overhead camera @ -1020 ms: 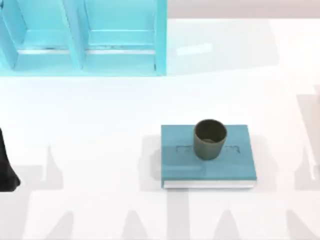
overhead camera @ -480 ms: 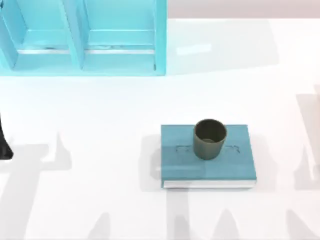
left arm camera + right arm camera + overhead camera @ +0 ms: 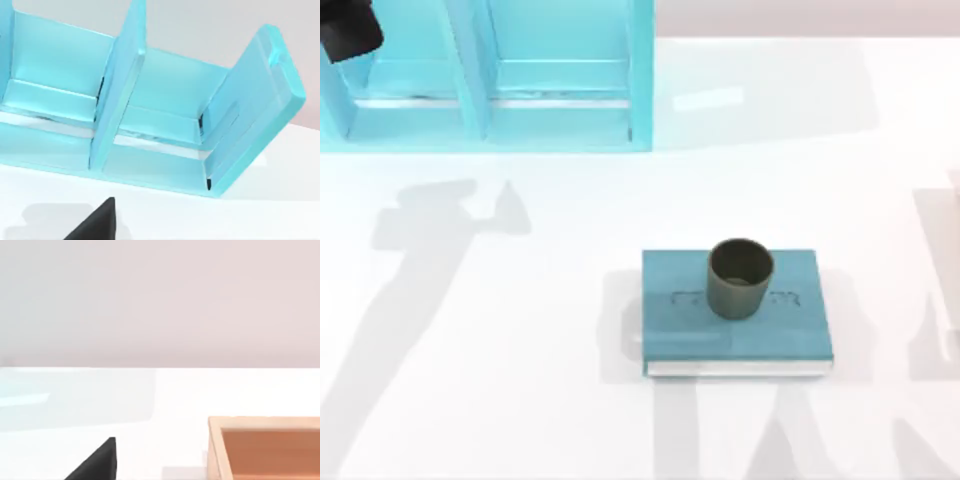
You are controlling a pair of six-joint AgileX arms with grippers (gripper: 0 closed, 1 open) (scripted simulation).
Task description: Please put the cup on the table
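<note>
Since a second ago the left arm [image 3: 345,30] has swung up over the shelf unit [image 3: 560,90] — its fingers unreadable; the cup [image 3: 740,278] stands upright on the teal book [image 3: 735,330], so approach squarely, then lower it onto the bare table [image 3: 500,330].

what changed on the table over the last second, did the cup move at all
The left arm moved: it was at the table's left edge, level with the book, and now sits in the far-left corner over the light-blue shelf. Nothing was taken hold of or let go. The cup stayed upright on the teal book, which also stayed put on the table.
</note>
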